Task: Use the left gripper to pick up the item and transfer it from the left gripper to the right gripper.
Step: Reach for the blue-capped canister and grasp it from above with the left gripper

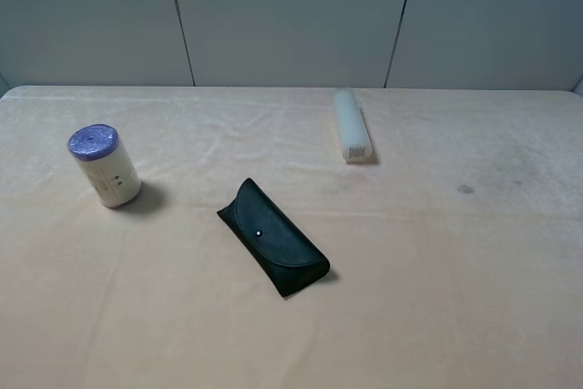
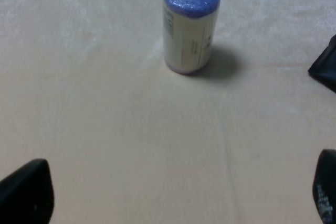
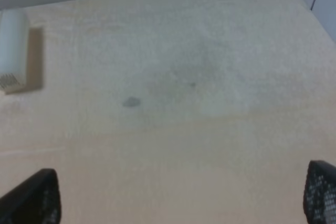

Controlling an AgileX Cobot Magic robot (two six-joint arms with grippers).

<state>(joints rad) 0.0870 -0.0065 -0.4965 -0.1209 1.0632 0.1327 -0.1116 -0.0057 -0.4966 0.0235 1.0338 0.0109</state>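
The item, a short cream-white roll (image 1: 107,167) with a purple top, stands upright on the left of the beige table. In the left wrist view the roll (image 2: 190,23) stands well ahead of my left gripper (image 2: 176,195), whose two black fingertips (image 2: 26,191) sit far apart at the picture's lower corners with nothing between them. My right gripper (image 3: 181,195) is also open and empty over bare table on the right side; its fingertips (image 3: 34,199) show at the lower corners. Neither arm shows in the exterior high view.
A black glasses case (image 1: 273,237) lies slantwise at the table's middle; its corner shows in the left wrist view (image 2: 325,66). A long white tube (image 1: 352,124) lies at the back centre, also in the right wrist view (image 3: 13,48). A small dark stain (image 1: 465,189) marks the right side.
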